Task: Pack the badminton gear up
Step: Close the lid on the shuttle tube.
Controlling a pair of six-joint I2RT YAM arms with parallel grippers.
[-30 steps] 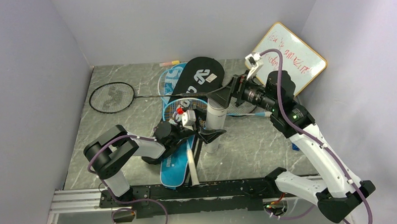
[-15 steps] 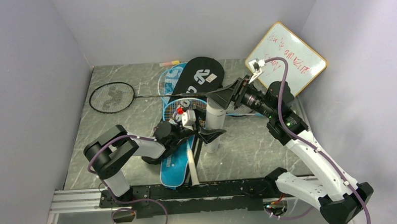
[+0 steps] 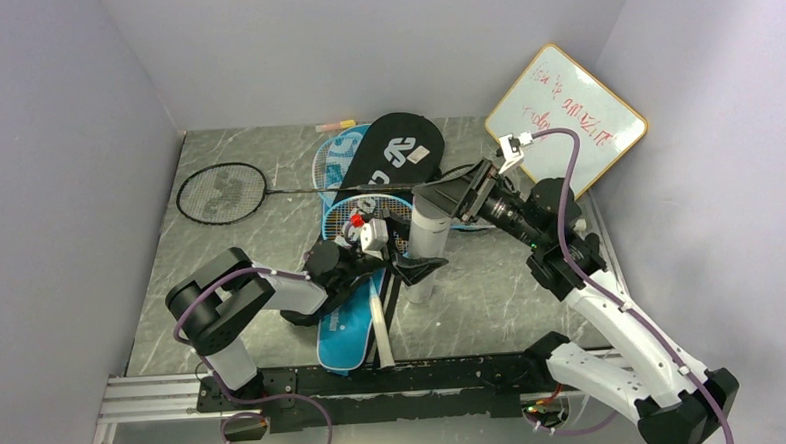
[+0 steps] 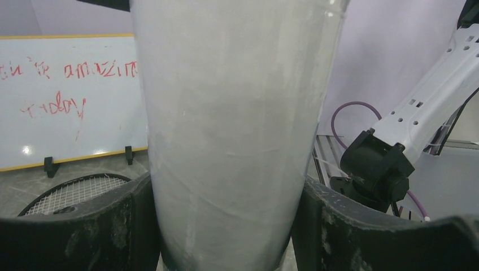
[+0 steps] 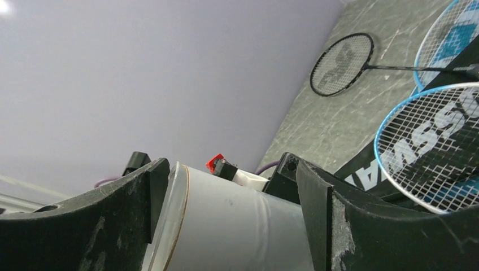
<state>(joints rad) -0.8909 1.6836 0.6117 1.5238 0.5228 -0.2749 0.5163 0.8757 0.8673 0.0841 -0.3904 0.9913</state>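
Right gripper [image 3: 432, 197] lowered astride white tube [image 3: 428, 235] top, grip unclear | left gripper [image 3: 414, 269] clamps tube below | packing seemingly not begun

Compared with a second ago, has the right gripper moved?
Yes. The right gripper shifted down-frame in the top view, away from the whiteboard.

Plain lilac-grey walls [image 3: 381, 42] are closing in a grey marbled tabletop [image 3: 492, 278] on three sides. Beyond the jaws of the left gripper [image 4: 226, 237], an orange-rimmed whiteboard [image 4: 68, 96] is leaning against the wall and catching a small glint of light. Past the jaws of the right gripper [image 5: 226, 226], the wall is glowing brightest at one corner.
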